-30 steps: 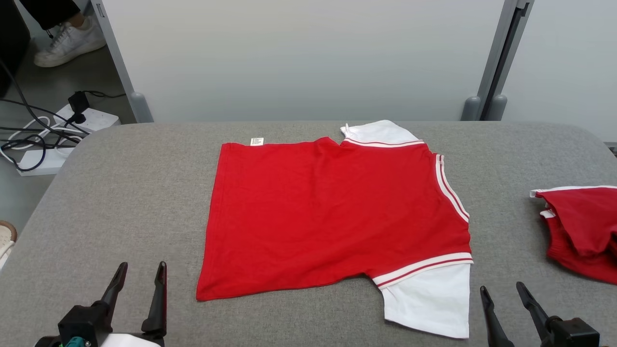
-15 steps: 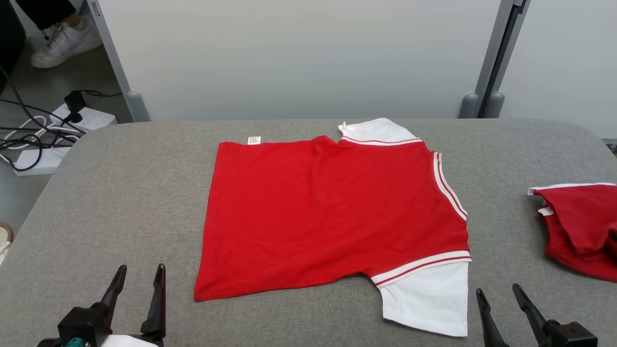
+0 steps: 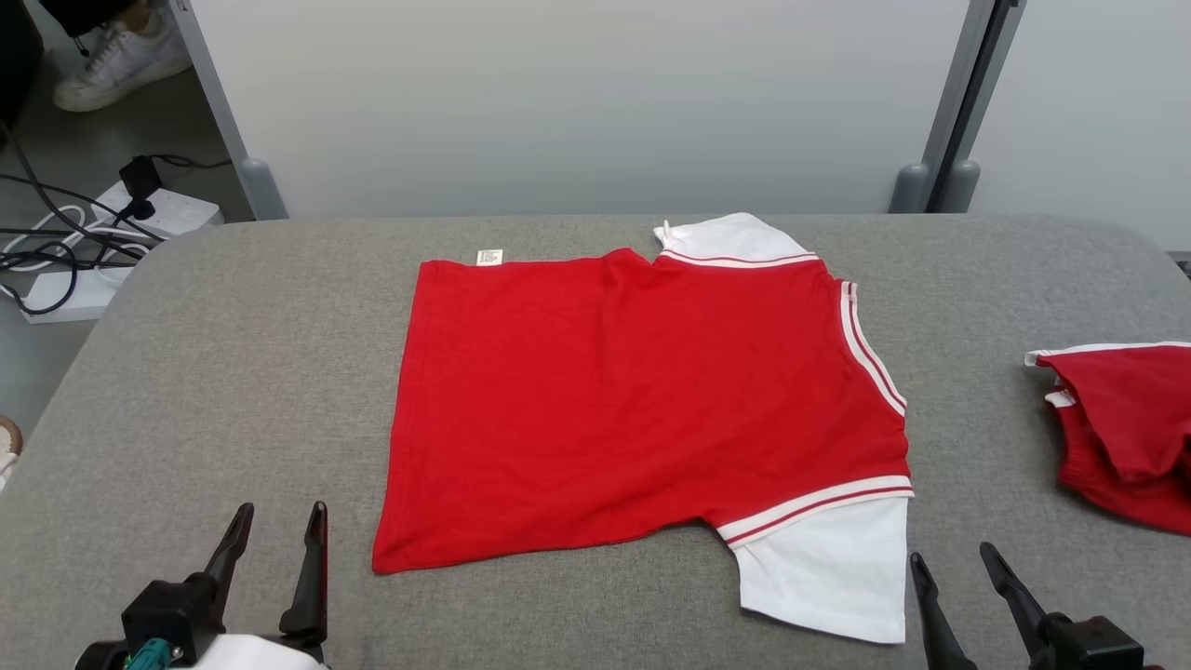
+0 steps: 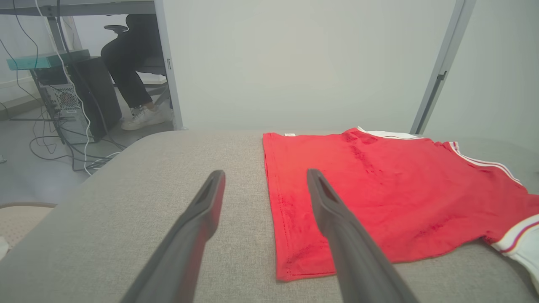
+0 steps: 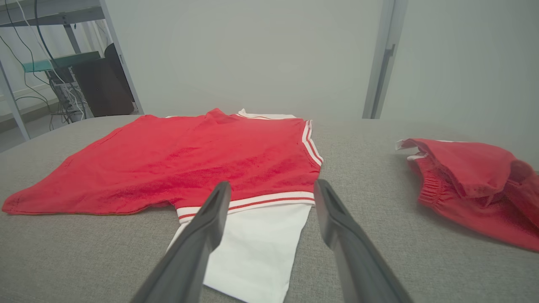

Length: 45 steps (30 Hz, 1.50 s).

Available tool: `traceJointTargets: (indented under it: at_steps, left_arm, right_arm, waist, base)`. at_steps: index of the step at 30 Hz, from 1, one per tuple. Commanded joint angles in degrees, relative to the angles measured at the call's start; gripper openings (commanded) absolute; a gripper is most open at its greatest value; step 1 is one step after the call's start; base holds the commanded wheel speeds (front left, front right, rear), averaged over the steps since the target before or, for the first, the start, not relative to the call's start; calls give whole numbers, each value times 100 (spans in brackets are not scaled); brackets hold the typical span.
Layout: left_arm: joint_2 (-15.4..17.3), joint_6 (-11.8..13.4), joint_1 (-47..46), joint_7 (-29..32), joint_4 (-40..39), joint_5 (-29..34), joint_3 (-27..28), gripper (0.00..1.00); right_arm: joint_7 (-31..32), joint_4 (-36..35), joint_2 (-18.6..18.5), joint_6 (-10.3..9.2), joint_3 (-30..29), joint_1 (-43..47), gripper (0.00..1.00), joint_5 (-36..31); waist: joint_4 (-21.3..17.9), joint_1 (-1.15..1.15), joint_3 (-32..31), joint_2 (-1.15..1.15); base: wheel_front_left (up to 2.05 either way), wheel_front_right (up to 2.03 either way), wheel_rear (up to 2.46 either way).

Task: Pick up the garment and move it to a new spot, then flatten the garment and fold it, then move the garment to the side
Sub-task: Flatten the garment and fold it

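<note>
A red shirt (image 3: 633, 400) with white sleeves lies spread flat in the middle of the grey table (image 3: 233, 372), collar to the right and hem to the left. It also lies ahead in the left wrist view as the red shirt (image 4: 379, 193) and in the right wrist view as the red shirt (image 5: 189, 164). My left gripper (image 3: 282, 512) hovers open near the table's front edge, left of the shirt's hem corner. My right gripper (image 3: 954, 556) stands open just right of the near white sleeve (image 3: 828, 568). Both are empty.
A second crumpled red garment (image 3: 1121, 428) lies at the table's right edge, also seen as the red garment (image 5: 471, 181). Off the table at the far left are a power strip with cables (image 3: 140, 214) and a person's white shoe (image 3: 116, 60). A pale partition wall (image 3: 577, 102) stands behind the table.
The whole picture has shifted slightly, so the camera has moved. Both open grippers have moved slightly closer to the shirt.
</note>
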Motion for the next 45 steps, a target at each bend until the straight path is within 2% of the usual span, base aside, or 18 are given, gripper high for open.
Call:
traceJointTargets:
  at_steps: [1,5,10,16,25,34,35,37,38,39,45]
  left_arm:
    - [79,-59,-420,-50,-99,63,214,100]
    - [50,-162,-595,89,77,4,125,100]
    - [-53,-402,-914,746,511,-187,-138,100]
    - [-91,-673,-1342,1399,1079,-463,-269,100]
    - [-18,-852,-1611,1709,1606,-690,-283,100]
    - [-49,-907,-1839,1684,1869,-725,-363,100]
    - [-54,-922,-1861,1688,1896,-739,-376,100]
    - [-59,-967,-1892,1748,1961,-784,-415,100]
    - [-55,-982,-1905,1738,1976,-798,-423,39]
    - [-61,-1001,-1906,1750,1996,-823,-439,0]
    - [-60,-1073,-1807,1756,1975,-1013,-450,0]
  right_arm:
    - [-40,-198,-71,8,175,-276,100,-45]
    - [168,-206,-62,8,98,-321,100,24]
    - [1055,-73,-81,8,232,-342,100,175]
    - [1491,-90,-162,8,386,-471,100,187]
    - [1649,217,-129,8,349,-665,100,317]
    - [1694,828,-139,8,492,-1062,100,428]
    - [1716,909,-140,8,518,-1103,98,453]
    - [1753,1064,-146,8,591,-1183,47,490]
    - [1773,1134,-145,8,623,-1215,22,523]
    - [1776,1188,-146,8,636,-1240,0,549]
    - [1855,1211,-154,8,497,-1085,0,766]
  waist:
    - [-18,0,22,0]
    - [-53,0,102,0]
    - [-112,0,381,0]
    - [-177,0,869,0]
    - [-209,0,1265,0]
    - [-128,0,1422,0]
    - [-120,0,1432,0]
    - [-109,0,1446,0]
    - [-106,0,1451,0]
    - [-100,0,1455,0]
    - [-63,0,1425,0]
  base:
    - [0,0,0]
    - [0,0,0]
    - [0,0,0]
    - [0,0,0]
    - [0,0,0]
    - [0,0,0]
    - [0,0,0]
    - [0,0,0]
    - [0,0,0]
    - [0,0,0]
    - [0,0,0]
